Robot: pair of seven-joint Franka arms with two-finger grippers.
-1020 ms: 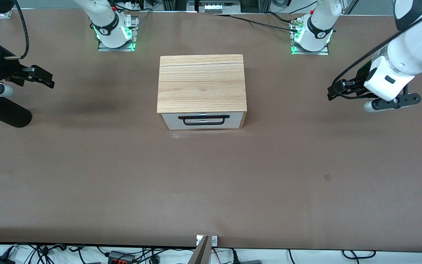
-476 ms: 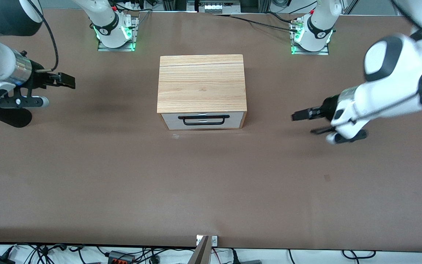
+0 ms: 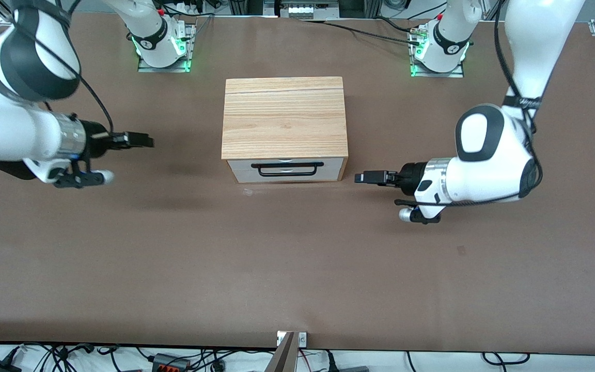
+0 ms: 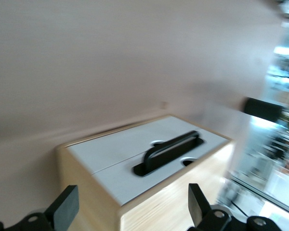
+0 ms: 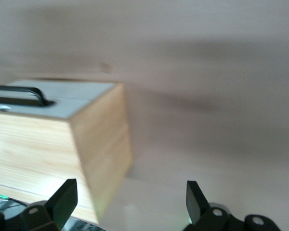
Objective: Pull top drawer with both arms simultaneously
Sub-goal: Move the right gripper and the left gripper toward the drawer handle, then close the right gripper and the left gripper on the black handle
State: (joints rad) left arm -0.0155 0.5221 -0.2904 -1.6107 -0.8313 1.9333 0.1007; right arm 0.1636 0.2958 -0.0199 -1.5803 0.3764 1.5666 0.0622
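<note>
The top drawer [image 3: 286, 166] sits shut in the wood cabinet [image 3: 284, 117] mid-bench [image 3: 297, 258], black handle [image 3: 287, 169] facing the front cam. My left gripper [image 3: 360, 177] hovers just off the cabinet's corner toward the left arm's end, fingers [image 4: 65, 208] spread wide w/ nothing in them. My right gripper [image 3: 145, 140] is over the bench toward the right arm's end, well apart from the cabinet — fingers [image 5: 62, 198] wide too, empty.

Light wood-grain cabinet [image 3: 284, 116]; white top drawer [image 3: 286, 166] front with a black bar handle [image 3: 287, 169]; plain brown table [image 3: 297, 258]; white arms with black bands, black grippers
</note>
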